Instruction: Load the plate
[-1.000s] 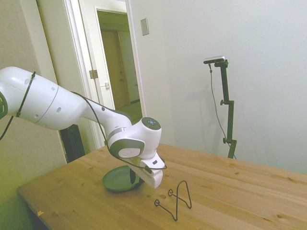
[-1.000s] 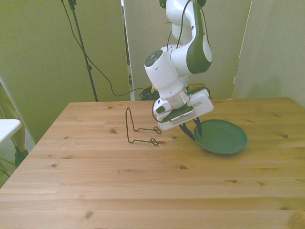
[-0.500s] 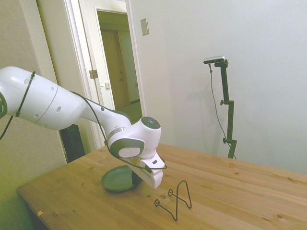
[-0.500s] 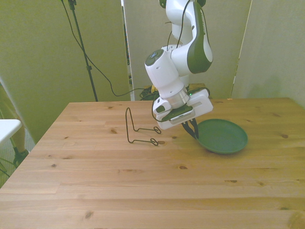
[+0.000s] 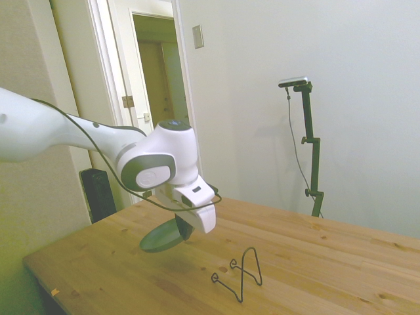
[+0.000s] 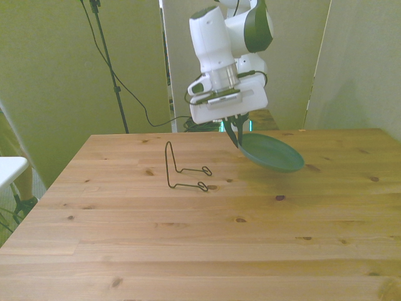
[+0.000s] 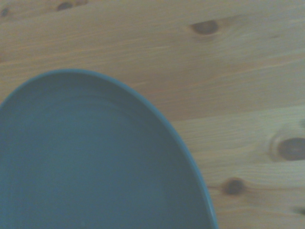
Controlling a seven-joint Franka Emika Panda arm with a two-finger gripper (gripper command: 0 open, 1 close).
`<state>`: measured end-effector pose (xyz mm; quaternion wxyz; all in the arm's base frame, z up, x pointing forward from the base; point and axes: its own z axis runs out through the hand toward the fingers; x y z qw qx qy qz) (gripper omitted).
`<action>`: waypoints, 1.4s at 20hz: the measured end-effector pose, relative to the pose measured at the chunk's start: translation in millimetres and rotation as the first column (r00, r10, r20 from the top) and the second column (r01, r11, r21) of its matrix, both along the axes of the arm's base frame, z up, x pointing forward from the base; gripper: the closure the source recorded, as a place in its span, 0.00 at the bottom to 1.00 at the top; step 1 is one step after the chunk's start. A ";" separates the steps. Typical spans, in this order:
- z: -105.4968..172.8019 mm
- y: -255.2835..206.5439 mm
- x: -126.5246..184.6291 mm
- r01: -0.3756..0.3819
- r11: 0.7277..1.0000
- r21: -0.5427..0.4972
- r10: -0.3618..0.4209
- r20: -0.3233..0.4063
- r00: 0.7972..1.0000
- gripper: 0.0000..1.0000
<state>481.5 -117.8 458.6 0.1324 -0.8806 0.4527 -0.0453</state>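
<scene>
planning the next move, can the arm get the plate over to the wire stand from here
Probably yes. The gripper holds the plate by its rim, clear above the table, and nothing stands between it and the wire stand.

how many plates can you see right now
1. The plate hangs tilted above the table, pinched at its rim by the gripper, to the front view's right of the wire stand. No other plate shows in any view.

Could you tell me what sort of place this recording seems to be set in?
Probably an ordinary indoor room used as a robot test space: a wooden table bearing only a black wire stand, plain walls, and an open doorway behind the arm, whose gripper holds a plate.
</scene>
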 end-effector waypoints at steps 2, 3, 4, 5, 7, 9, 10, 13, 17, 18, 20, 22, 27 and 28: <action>24.1 -13.7 -19.0 0.058 0.995 -0.081 -0.057 0.017 0.998 1.00; 35.2 -21.0 -28.3 0.088 0.989 -0.121 -0.085 0.027 0.996 1.00; 46.9 -28.7 -37.3 0.119 0.979 -0.165 -0.114 0.039 0.993 1.00; 59.0 -36.0 -45.6 0.151 0.967 -0.206 -0.143 0.053 0.988 1.00; 77.2 -46.6 -59.5 0.196 0.941 -0.276 -0.183 0.071 0.980 1.00; 86.6 -51.3 -65.7 0.238 0.904 -0.356 -0.222 0.085 0.971 1.00; 87.8 -52.6 -66.4 0.251 0.884 -0.395 -0.237 0.086 0.968 1.00; 88.2 -62.6 -68.1 0.290 0.816 -0.500 -0.288 0.083 0.954 1.00; 103.7 -78.7 -64.5 0.321 0.735 -0.597 -0.335 0.092 0.938 1.00; 109.4 -81.1 -62.7 0.326 0.720 -0.613 -0.342 0.095 0.935 1.00; 120.7 -85.1 -58.1 0.335 0.691 -0.641 -0.358 0.101 0.928 1.00; 127.2 -86.8 -50.8 0.333 0.668 -0.666 -0.366 0.095 0.926 1.00; 110.9 -71.8 -13.4 0.311 0.606 -0.732 -0.380 0.076 0.922 1.00; 106.6 -67.5 -5.9 0.303 0.596 -0.743 -0.381 0.070 0.922 1.00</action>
